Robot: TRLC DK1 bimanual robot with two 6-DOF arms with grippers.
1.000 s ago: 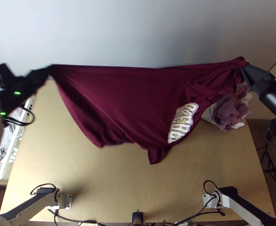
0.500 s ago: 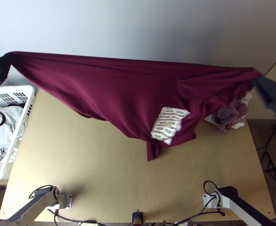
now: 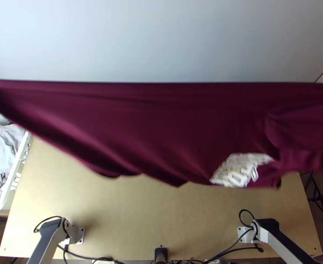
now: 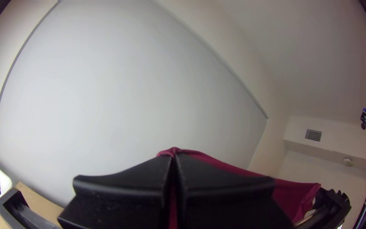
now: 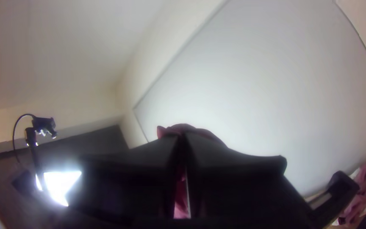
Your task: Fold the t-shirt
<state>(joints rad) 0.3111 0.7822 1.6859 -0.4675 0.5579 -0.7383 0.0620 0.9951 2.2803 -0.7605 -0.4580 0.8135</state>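
In the top view the dark red t-shirt (image 3: 161,123) hangs stretched across the whole width above the table, its upper edge nearly straight and its lower part drooping in loose folds. White lettering shows low on its right half. In the left wrist view my left gripper (image 4: 173,159) is shut on a bit of the t-shirt (image 4: 293,193), and the cloth runs off from its fingertips. My right gripper (image 5: 182,135) in the right wrist view is likewise shut on the t-shirt (image 5: 188,127), with cloth bulging over the tips.
At the top view's left edge a white basket (image 3: 20,163) holds light grey clothes. Cables and the arms' mounts line the near edge of the wooden table (image 3: 152,220). Other crumpled clothes (image 5: 363,186) lie at the side in the right wrist view.
Both grippers have moved apart and out of the top view, carrying the t-shirt. The cloth is now pulled wider and appears larger, and its lettering has shifted right and toward the near edge.
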